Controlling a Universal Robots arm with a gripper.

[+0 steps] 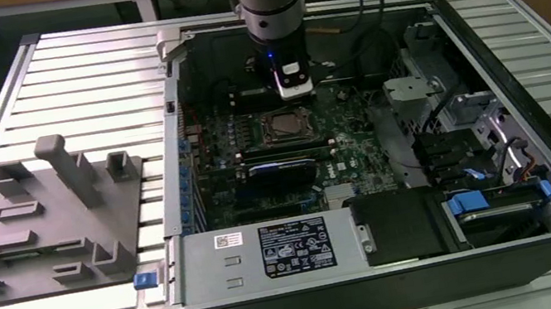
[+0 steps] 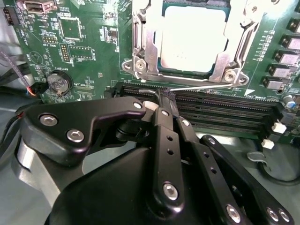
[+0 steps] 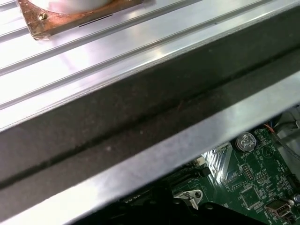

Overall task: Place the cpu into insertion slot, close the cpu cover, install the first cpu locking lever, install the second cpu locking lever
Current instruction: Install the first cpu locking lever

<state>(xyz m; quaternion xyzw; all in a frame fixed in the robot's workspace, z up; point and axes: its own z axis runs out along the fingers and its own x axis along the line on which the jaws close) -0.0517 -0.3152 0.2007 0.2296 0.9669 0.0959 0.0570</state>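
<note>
The cpu (image 2: pixel 194 37) is sitting in the insertion slot (image 1: pixel 286 126), with the cpu cover (image 2: pixel 140 47) lying around it. My gripper (image 2: pixel 161 101) is hanging just beside them. The computer case (image 1: pixel 388 287) is lying on the table (image 1: pixel 68 55), and the fixture block (image 1: pixel 53 233) is standing beside the case, on the exterior view's left.

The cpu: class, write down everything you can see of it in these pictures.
The cpu is a small flat square chip with a dull, pale silver-grey metal top, plain and bright under the light in the second wrist view. It lies level in the insertion slot, amid the green circuit board, ringed by the silvery frame of the cpu cover. The pincer is apart from it, beside the long black memory slots.
</note>
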